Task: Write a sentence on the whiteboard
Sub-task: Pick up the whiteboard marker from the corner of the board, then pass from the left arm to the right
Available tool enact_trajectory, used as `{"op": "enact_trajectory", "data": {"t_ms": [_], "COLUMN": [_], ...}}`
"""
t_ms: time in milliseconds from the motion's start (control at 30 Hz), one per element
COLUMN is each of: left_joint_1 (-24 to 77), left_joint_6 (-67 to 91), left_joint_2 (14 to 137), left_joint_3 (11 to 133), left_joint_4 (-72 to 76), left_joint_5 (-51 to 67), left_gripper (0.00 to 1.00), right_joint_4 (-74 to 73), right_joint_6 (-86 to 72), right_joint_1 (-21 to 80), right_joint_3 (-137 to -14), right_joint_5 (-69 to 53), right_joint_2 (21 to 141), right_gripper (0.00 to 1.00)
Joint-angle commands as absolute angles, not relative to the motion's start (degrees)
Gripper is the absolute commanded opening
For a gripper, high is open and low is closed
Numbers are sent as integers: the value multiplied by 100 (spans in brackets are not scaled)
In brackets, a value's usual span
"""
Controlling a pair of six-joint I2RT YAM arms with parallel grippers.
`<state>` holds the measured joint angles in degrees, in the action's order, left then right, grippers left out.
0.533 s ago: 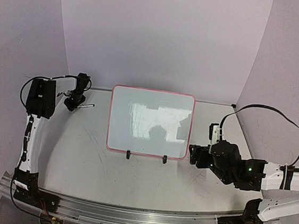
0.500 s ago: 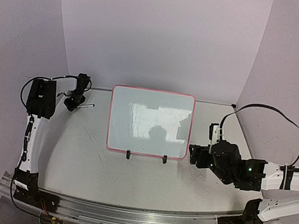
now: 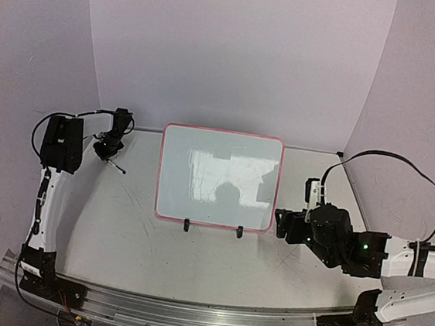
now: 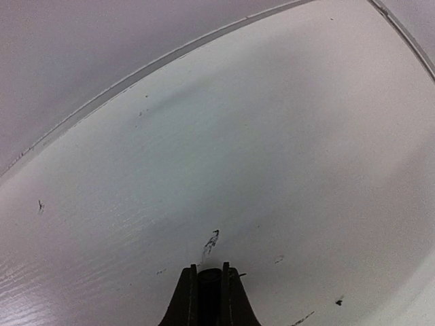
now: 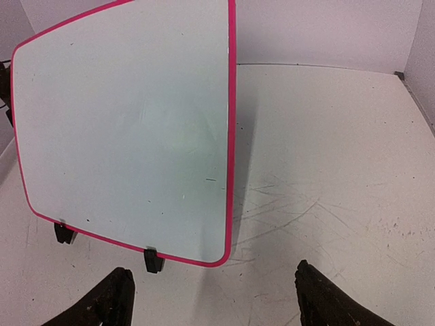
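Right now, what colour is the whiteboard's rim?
The whiteboard's rim is bright pink, clearest in the right wrist view.

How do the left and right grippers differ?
The left gripper is pinched shut on a thin dark-tipped pen; the right gripper is wide open and empty. The left sits off the whiteboard's far-left corner, its camera seeing table and walls; the right is beside the near-right corner, facing the board. Only the left sits low.

Upright whiteboard (image 3: 219, 179) on scratched table (image 3: 117, 226)
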<state>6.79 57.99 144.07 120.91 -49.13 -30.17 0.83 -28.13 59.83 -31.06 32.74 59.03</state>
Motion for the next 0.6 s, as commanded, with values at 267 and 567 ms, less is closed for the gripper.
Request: {"op": "enact_trajectory", "data": {"t_ms": [267,567], "left_joint_1": [629,1128], "left_joint_6": [3897,3154], "left_joint_2": [10781,6049], "left_joint_3": [9408,5287], "left_joint_4": [-3834,-330], "left_joint_5": [-1413,2305], "left_gripper": [0,0], "right_joint_4": [-171,737], "right_joint_6": [-1456,-1463], "right_joint_1": [6017,6020], "right_joint_3": [-4297,-5652], "right_joint_5": [2082,172], "right_joint_2": [6255,7387], "right_gripper": [86,89]}}
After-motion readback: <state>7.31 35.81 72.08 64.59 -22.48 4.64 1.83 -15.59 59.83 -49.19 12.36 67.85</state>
